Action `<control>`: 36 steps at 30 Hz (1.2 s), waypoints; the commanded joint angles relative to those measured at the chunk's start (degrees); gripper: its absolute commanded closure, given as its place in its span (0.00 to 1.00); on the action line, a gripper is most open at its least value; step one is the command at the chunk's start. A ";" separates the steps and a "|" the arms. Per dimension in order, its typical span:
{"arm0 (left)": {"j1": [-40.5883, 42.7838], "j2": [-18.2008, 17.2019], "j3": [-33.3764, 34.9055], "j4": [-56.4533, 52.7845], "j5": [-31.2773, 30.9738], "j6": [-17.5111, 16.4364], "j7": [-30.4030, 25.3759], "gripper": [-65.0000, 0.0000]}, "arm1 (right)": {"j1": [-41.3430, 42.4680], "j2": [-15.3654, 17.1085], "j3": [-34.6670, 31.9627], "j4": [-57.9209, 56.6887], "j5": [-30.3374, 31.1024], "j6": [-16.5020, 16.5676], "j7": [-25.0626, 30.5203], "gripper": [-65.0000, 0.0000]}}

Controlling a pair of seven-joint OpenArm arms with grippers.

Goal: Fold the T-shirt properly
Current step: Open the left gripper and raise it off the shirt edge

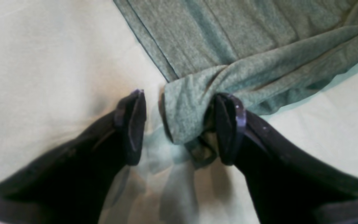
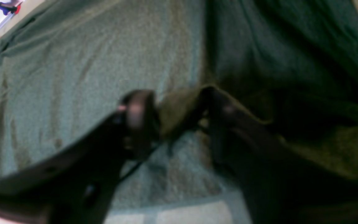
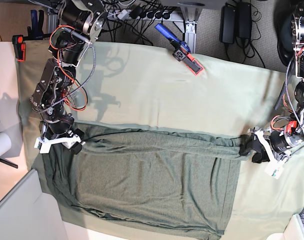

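You see the T-shirt [image 3: 152,175] spread flat on the pale cloth sheet [image 3: 157,95] covering the desk. The left hand [image 1: 182,124] is spread open, bunched hem between its fingers. The right hand [image 2: 179,115] pinches a fabric fold at the opposite edge.

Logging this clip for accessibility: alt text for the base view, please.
Overhead: an olive-green T-shirt lies on a pale cloth sheet, its top edge stretched between the right gripper and left gripper.

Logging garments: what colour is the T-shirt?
Heathered olive-green T-shirt; the base view shows it best.
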 commanded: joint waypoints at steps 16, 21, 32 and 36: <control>2.49 -0.42 -13.99 1.64 -28.26 -0.97 10.12 0.42 | -3.80 2.82 8.70 18.86 9.18 1.51 -10.36 0.51; 8.28 2.82 -13.99 4.74 -29.33 -0.97 10.12 0.42 | -9.94 2.69 14.25 18.82 11.98 1.51 -10.36 0.51; 14.69 11.17 -13.97 11.34 -28.57 -0.97 10.12 0.42 | -17.68 2.69 19.56 17.57 13.25 1.46 -9.68 0.51; 14.67 14.53 -13.94 11.34 -26.93 -0.97 10.08 0.42 | -17.77 2.71 19.56 15.43 12.66 1.46 -9.70 0.51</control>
